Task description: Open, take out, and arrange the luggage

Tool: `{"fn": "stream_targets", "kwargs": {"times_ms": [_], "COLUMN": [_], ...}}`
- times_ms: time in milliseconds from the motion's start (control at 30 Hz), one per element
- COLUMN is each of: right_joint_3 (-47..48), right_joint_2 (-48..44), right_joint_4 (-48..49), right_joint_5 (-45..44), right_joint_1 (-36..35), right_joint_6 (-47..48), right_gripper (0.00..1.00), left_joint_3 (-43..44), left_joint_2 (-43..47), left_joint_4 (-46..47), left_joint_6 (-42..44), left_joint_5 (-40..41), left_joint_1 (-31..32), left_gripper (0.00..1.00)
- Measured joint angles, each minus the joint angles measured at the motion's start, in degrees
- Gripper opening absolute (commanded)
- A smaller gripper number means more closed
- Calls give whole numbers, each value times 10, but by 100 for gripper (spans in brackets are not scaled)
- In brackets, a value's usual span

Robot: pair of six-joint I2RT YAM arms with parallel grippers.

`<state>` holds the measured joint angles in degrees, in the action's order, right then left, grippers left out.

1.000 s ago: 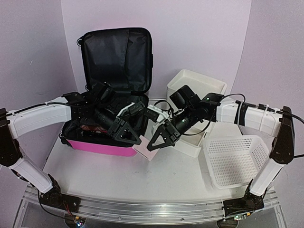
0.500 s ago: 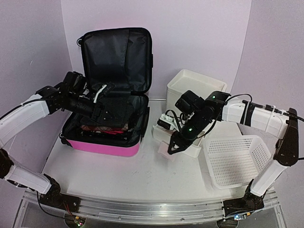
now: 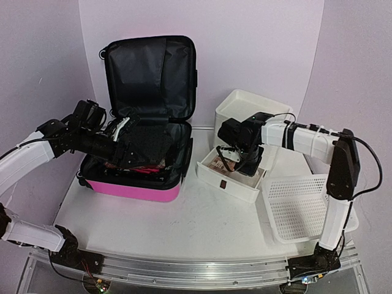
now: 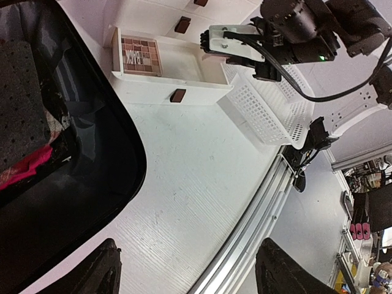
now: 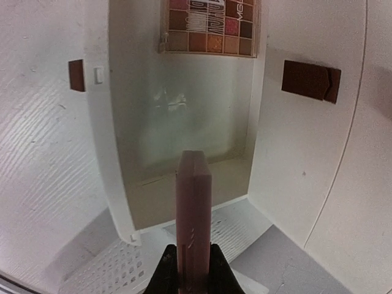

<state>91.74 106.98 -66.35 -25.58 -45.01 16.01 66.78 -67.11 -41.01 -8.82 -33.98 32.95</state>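
The luggage (image 3: 131, 187) is a hot-pink suitcase lying open at the left, its black-lined lid (image 3: 150, 73) standing upright. Dark and red items (image 3: 139, 166) lie inside it. My left gripper (image 3: 125, 149) hovers over the open half, jaws wide apart and empty; in the left wrist view (image 4: 188, 260) bare table and the metal rail show between them. My right gripper (image 3: 234, 160) hangs over the pulled-out white drawer (image 3: 236, 187), shut on a slim pink case (image 5: 194, 208) seen edge-on. An eyeshadow palette (image 5: 211, 27) lies in the drawer's far end.
The white drawer stack (image 3: 254, 109) stands behind the open drawer. A white mesh basket (image 3: 303, 205) sits at the right, close to the drawer's end. The suitcase's black rim (image 4: 125, 159) lies left of the open drawer (image 4: 202, 67).
My left gripper let go of the pink case, opened and drew back over the suitcase. My right gripper carried the case from beside the suitcase's front corner to above the open drawer.
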Motion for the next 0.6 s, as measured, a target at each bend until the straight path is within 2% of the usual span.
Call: {"fn": "stream_targets", "kwargs": {"times_ms": [300, 467, 600], "right_joint_3": [58, 59, 59], "right_joint_2": [127, 164, 172], "right_joint_4": [45, 71, 85], "right_joint_5": [-16, -13, -19], "right_joint_1": [37, 50, 61], "right_joint_6": [66, 78, 85], "right_gripper": [0, 1, 16], "left_joint_3": [-10, -14, -21], "left_joint_2": [15, 36, 55], "left_joint_4": [-3, -7, -19], "left_joint_6": [-5, -5, -3], "left_joint_5": [13, 20, 31], "left_joint_1": [0, 0, 0], "left_gripper": [75, 76, 76]}}
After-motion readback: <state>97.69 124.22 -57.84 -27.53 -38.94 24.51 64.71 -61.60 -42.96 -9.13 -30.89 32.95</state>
